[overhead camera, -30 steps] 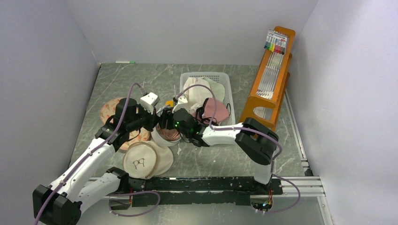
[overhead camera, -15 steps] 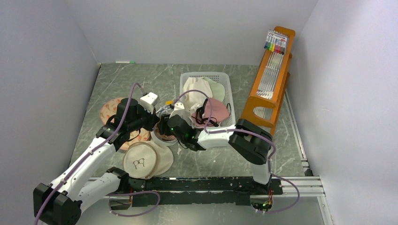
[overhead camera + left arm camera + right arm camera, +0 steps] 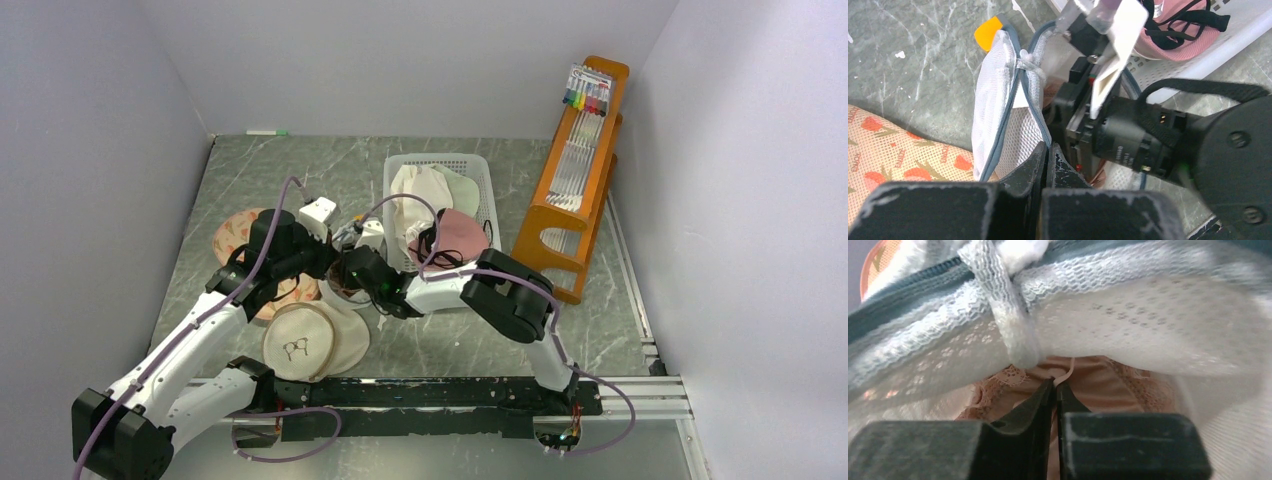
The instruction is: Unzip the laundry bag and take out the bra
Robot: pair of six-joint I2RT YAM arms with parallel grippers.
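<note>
Mesh work, removal step: clamping bag [image 3: 998,115] by its zipper edge [image 3: 1034,112] in left gripper [image 3: 1046,152], jaws tight, holding the mouth open. Reaching inside with right gripper [image 3: 1054,390], pinching nearly closed on peach lace bra [image 3: 1098,385] lying in the bag. Next, probably: drawing it out past the rim without snagging.

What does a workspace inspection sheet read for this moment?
Surface: grey-green marble table, no spills seen.
Job's things: bag open at the zip, lace bra inside.
Clutter: pouch, floral pad, garments in the basket, marker by the back wall.
Grippers: left gripper shut on the bag's edge; right gripper inside the bag, pinching the lace garment.
Cables: purple cables loop off both arms, one over the basket.
Surroundings: white walls; wooden rack of pens at right.
</note>
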